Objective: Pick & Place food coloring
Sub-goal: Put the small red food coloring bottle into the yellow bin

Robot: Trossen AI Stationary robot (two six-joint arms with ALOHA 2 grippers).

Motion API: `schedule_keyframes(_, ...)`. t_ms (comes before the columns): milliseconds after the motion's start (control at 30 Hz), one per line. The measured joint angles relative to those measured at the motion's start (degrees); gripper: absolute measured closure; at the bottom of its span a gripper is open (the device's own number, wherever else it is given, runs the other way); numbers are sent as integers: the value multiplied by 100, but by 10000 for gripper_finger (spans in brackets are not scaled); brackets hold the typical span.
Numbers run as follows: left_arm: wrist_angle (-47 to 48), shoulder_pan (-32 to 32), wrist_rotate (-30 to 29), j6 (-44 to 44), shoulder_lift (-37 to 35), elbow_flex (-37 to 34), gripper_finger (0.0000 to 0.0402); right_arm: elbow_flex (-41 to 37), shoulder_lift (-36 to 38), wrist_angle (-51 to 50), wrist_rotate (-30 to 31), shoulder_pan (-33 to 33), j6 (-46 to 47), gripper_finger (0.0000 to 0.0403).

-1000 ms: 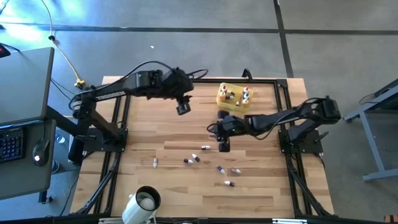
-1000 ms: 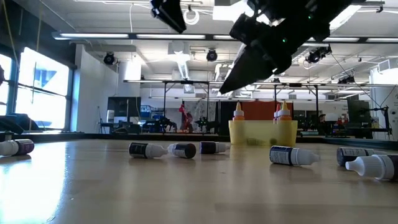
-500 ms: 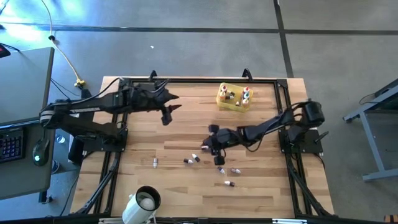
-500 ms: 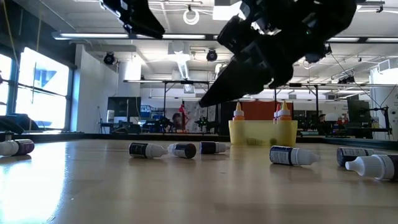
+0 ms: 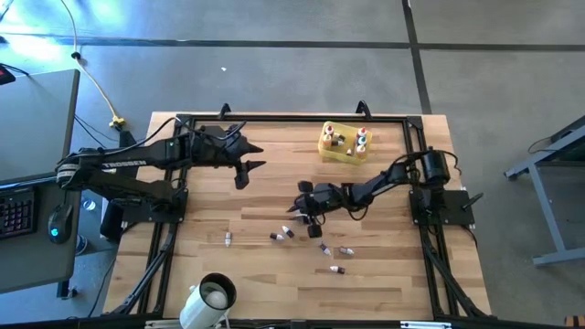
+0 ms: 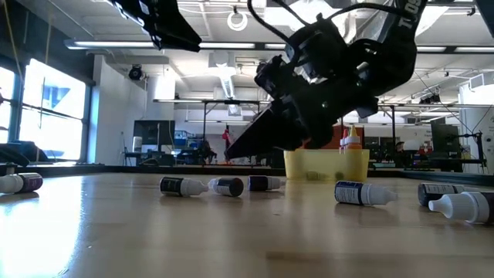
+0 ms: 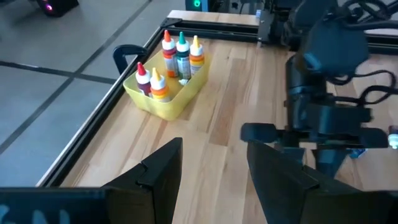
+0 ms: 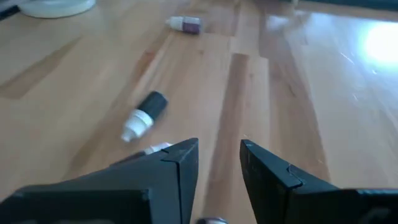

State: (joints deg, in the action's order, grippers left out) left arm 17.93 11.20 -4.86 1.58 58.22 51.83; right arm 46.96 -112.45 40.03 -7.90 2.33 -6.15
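On the far left of the tabletop point(image 5: 210, 196), well away from the yellow tray point(image 5: 343, 155), the left gripper point(image 5: 245, 169) hangs in the air with its jaws apart and empty; it only waits. Between it and the tray, nearer the front edge, the loose food coloring bottles point(image 5: 285, 233) lie on their sides, scattered. The right gripper point(image 5: 306, 208) is low over this group, in front of the tray and to its left, with jaws apart and nothing between them. One dark bottle with a white cap point(image 8: 144, 115) lies just beyond its fingertips. Several bottles stand upright in the tray already.

In my judgement the risk is that the small round bottles roll away if a finger touches one sideways, or that two close bottles are caught together.
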Motion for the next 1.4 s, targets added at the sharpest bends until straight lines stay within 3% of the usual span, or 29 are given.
schedule_keyframes(200,19,0,0,-39,0,0,223,-646,270,462,-749,-153,113,291)
schedule_keyframes(400,-24,0,-4,-52,2,0,223,-1765,247,3151,-509,-151,245,291)
schedule_keyframes(467,-143,0,-7,-64,2,0,223,-1795,181,3492,-514,-160,230,291)
schedule_keyframes(700,-448,0,-9,-78,0,2,223,-1332,-342,2924,-569,-160,167,291)
schedule_keyframes(1067,-443,0,-13,-59,2,2,223,-1294,-1306,3873,-442,-278,477,291)
schedule_keyframes(1400,-333,0,-11,-37,2,2,223,-895,-1950,3978,-414,-320,636,291)
